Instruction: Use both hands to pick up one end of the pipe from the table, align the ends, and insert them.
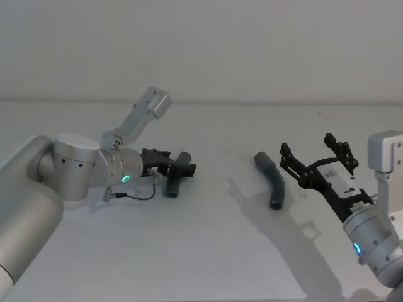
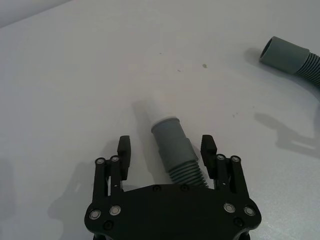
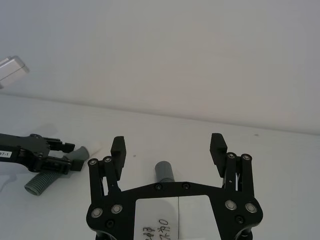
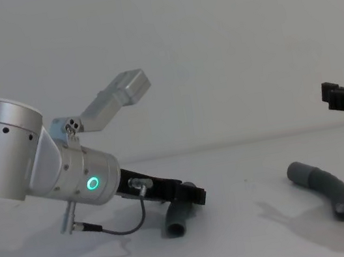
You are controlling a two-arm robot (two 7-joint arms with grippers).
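Pale wall (image 1: 252, 44) and bare white-grey table (image 1: 208, 258) frame the moment. At left of centre, my left gripper (image 2: 166, 146) is down at the surface, its fingers (image 2: 124, 147) spread wide on either side of the left hose piece (image 2: 172, 135). The piece lies flat on the table between them. A clear gap shows beside one finger and the other stands just beside the ribbing, so I have hold of nothing. The white tip (image 2: 154, 111) of this piece reaches out past a grey collar (image 2: 166, 124), beyond my fingertips. A green ring light (image 4: 93, 183) glows on the left arm, just behind the wrist. Well apart, right of centre, the right hose piece (image 1: 272, 179) rests curved on the table, its wider sleeve mouth (image 2: 274, 50) turned roughly toward the left piece. My right gripper (image 3: 168, 146) hangs raised above the table, off to the right of that piece. Its fingers (image 3: 118, 149) are also spread wide and grip nothing, and the near end of the hose shows beyond them, lower down, touching neither.
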